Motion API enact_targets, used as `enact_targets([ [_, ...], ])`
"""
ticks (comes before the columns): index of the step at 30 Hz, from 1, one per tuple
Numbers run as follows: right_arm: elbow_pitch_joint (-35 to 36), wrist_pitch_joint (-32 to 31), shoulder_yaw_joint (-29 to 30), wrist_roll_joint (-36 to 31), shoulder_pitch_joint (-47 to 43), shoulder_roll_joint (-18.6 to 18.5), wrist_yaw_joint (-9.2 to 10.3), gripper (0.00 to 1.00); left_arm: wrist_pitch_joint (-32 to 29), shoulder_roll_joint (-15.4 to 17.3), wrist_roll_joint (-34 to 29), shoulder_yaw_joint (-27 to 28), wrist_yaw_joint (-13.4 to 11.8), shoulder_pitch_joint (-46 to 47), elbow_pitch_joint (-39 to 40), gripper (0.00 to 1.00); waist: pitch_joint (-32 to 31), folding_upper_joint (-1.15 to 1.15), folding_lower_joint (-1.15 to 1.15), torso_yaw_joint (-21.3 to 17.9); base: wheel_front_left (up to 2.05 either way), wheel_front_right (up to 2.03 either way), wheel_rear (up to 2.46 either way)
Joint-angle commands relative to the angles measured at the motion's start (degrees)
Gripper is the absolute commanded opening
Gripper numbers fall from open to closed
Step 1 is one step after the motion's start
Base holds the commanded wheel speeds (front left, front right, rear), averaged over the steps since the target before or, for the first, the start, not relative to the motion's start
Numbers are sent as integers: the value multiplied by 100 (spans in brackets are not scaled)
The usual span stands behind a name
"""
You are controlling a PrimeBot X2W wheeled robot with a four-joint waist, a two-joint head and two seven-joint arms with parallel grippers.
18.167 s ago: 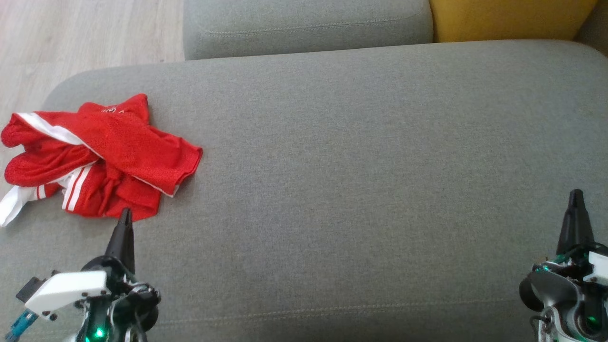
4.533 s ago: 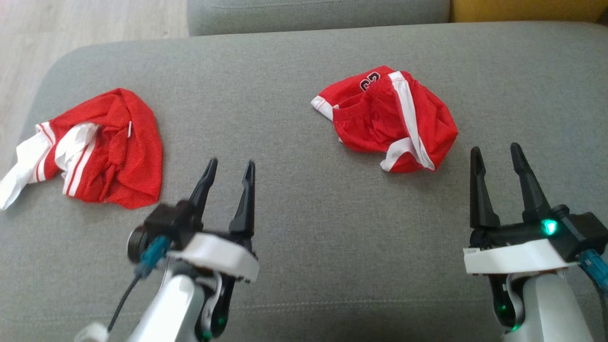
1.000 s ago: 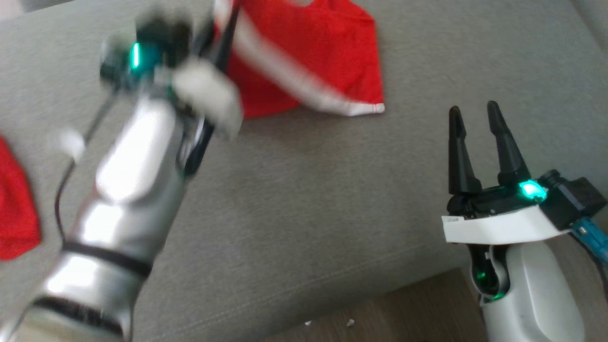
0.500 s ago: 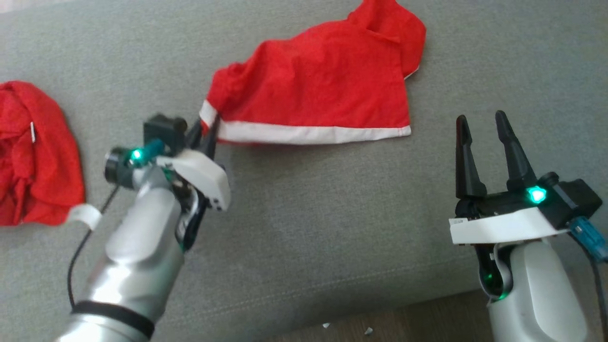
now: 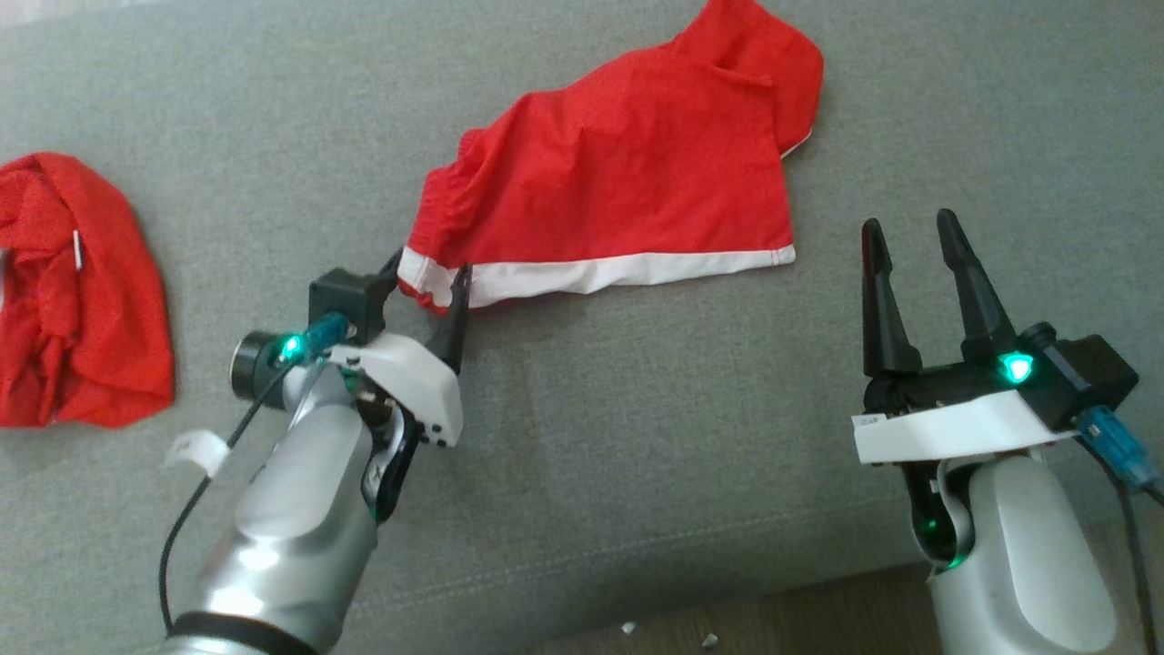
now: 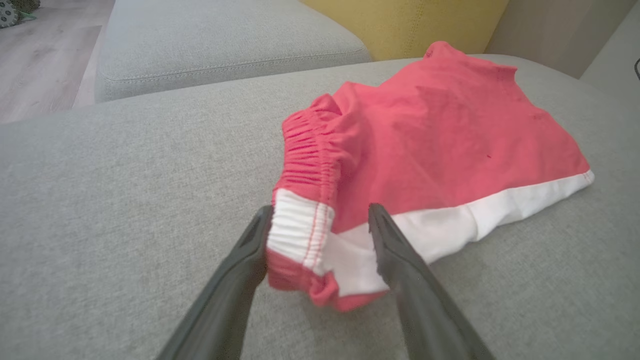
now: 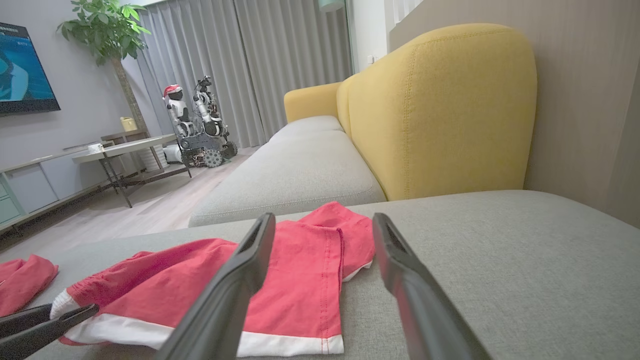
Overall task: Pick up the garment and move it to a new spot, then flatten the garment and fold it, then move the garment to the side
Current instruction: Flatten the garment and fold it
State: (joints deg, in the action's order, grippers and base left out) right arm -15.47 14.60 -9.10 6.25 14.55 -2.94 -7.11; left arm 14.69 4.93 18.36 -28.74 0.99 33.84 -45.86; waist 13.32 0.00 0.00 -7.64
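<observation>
1 crumpled red cloth (image 5: 86, 300) left, apart from garment (image 5: 627, 191).

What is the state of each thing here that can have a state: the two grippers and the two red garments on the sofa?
Red shorts: spread out on the cushion, mostly flat, far end bunched.
Other red garment: crumpled in a heap, lying apart from the shorts.
Left gripper: open, fingers on either side of the shorts' waistband corner.
Right gripper: open, holding nothing.
</observation>
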Motion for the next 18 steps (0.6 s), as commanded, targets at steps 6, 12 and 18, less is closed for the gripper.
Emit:
enact_targets([
  [6, 143, 40, -85, -43, 16, 6, -37, 100, 30, 53, -87, 512, -130, -197, 648, 100, -223, 0, 0, 72, 0, 0, 0],
  [12, 128, 40, 44, -93, -176, 6, -37, 100, 30, 26, -221, 892, -225, -705, 1532, 100, -484, 0, 0, 241, 0, 0, 0],
  [18, 88, 40, 95, -139, -346, 6, -37, 100, 30, 3, -426, 1142, -281, -1252, 2188, 100, -717, 0, 0, 368, 0, 0, 0],
])
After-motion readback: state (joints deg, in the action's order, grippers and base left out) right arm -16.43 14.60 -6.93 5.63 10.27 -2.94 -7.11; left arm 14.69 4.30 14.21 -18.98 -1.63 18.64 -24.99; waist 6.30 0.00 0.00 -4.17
